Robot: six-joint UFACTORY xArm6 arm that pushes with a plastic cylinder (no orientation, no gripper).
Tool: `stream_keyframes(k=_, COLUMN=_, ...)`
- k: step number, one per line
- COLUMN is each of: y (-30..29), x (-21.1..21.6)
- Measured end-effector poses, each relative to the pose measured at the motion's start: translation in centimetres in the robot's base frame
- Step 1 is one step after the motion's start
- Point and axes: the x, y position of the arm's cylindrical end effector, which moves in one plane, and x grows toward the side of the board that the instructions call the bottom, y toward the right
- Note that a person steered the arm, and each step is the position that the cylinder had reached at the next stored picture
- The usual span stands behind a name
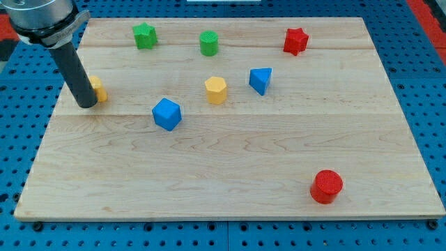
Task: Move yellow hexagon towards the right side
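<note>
On a wooden board [230, 174], my tip [87, 104] rests at the far left, touching the left side of a yellow block [98, 88] it partly hides; the rod has no jaws to part or close. The yellow hexagon [216, 90] sits near the centre, between a blue cube [166, 113] and a blue wedge [260, 80]. Far side: green star [145, 35], green cylinder [209, 43], red star [295, 41]. Near right: red cylinder [326, 186].

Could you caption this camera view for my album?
My tip rests beside a partly hidden yellow block, left of the yellow hexagon.
</note>
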Motion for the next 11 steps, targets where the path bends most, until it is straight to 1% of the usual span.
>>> stream_keyframes(k=1, y=0.3, x=-0.7)
stream_keyframes(k=3, y=0.5, x=-0.9)
stream_keyframes(k=4, y=5.4, x=0.8)
stream_keyframes(k=5, y=9.5, x=-2.5)
stream_keyframes(k=6, y=19.7, x=-2.3)
stream_keyframes(k=7, y=20.0, x=-3.5)
stream_keyframes(k=8, y=21.1, x=-3.7)
stream_keyframes(k=10, y=36.6, x=0.8)
stream_keyframes(k=11, y=40.3, x=1.2)
